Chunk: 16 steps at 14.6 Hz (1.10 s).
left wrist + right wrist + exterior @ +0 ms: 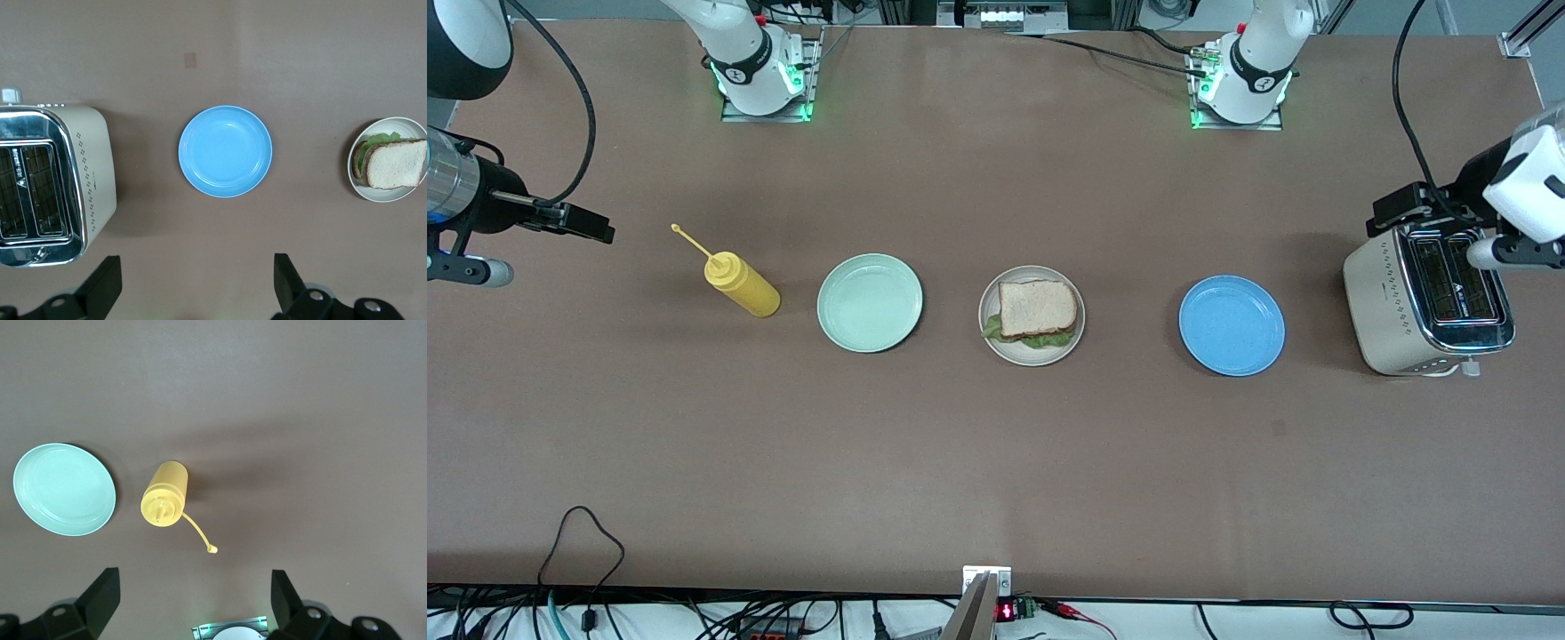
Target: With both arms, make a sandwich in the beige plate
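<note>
1. Nearest to us, the table's (996, 480) front edge strip is bare brown top, and nothing in play sits there.
2. Mid-table, a row runs end to end. The sandwich (1037, 311) sits on the beige plate (991, 300) in the middle of that row: bread on top, lettuce (1040, 340) frilling out at the edge nearest us, and a second slice under it showing in the left wrist view.
3. The blue plate (1232, 325) lies toward the left arm's end, with the toaster (1427, 298) by that end's edge. The green plate (870, 302) and yellow bottle (743, 284) lie toward the right arm's end.
4. The left gripper (193, 283) hangs high over the toaster, jaws wide, holding nothing.
5. The right gripper (193, 600) hangs over the table's other end near the bottle, jaws also wide and empty.
6. My read is that the stack looks built, so the job is finishing cleanly. Both arms should stay high and clear of the plate, and any last nudge to square the top slice should come straight down and gently so the lettuce doesn't slide.
</note>
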Available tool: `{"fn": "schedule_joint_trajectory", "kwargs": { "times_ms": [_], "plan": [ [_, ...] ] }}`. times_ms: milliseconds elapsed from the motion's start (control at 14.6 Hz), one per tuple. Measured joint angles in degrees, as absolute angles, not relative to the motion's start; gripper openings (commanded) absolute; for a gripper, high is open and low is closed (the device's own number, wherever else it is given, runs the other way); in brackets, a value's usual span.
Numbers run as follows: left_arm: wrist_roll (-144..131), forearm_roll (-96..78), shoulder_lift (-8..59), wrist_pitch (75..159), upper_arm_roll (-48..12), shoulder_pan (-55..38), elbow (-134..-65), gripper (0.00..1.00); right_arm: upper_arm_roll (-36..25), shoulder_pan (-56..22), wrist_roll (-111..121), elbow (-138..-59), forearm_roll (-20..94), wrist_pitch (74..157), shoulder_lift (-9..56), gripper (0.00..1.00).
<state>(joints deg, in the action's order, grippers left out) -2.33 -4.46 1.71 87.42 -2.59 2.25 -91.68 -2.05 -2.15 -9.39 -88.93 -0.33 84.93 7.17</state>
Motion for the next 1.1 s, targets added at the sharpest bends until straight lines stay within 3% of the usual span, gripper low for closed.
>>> {"fn": "schedule_joint_trajectory", "kwargs": {
  "times_ms": [687,1099],
  "plan": [
    [-2.33,-4.39,-5.17,91.47,-2.93,2.62,-100.76,1.0,-2.05,-2.17,-9.39,-88.58,-0.33,85.18,7.25,1.0],
    [-2.33,-4.39,-6.0,91.47,-2.94,2.73,-101.87,1.0,-2.05,-2.18,-9.39,-88.53,-0.33,85.58,7.26,1.0]
  ]
}}
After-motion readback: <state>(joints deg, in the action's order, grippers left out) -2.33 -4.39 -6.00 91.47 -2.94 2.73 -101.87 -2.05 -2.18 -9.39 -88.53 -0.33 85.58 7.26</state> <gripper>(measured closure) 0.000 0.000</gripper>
